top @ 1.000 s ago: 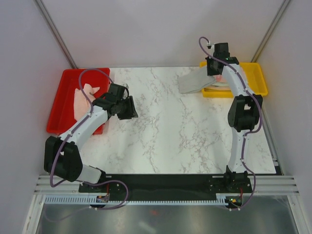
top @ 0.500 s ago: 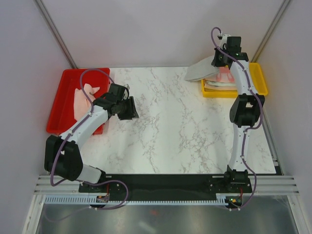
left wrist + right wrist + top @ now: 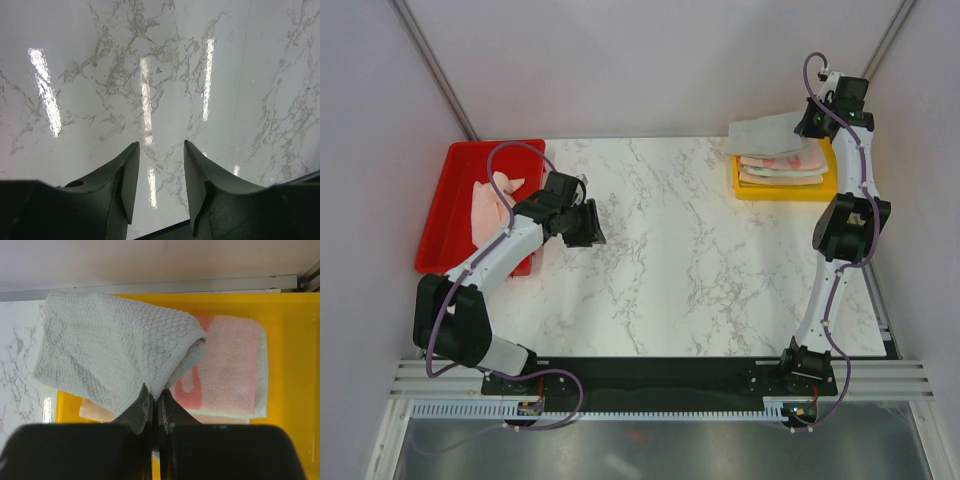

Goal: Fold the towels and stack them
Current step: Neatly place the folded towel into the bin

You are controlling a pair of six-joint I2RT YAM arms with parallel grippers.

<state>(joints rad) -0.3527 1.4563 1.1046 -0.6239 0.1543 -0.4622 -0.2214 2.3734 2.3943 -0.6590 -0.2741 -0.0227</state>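
Swung up-right since a second ago, the right fingers (image 3: 144,410) pinch the grey towel (image 3: 110,350) by its fold, over the stack (image 3: 225,375) in the yellow tray (image 3: 290,365) at upper right, likely to top it; left fingers (image 3: 127,180) wait parted above the desk (image 3: 150,75).

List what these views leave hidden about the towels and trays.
- Stack in the yellow tray: towel count. In the right wrist view, the pale waffle towel pinched in the right gripper hangs over its left part. It is too small from the top.
- Pink towel heap in the red tray: count and fold. In the top view, the left arm overlaps it.
- Left wrist view: only marble table, no towels.
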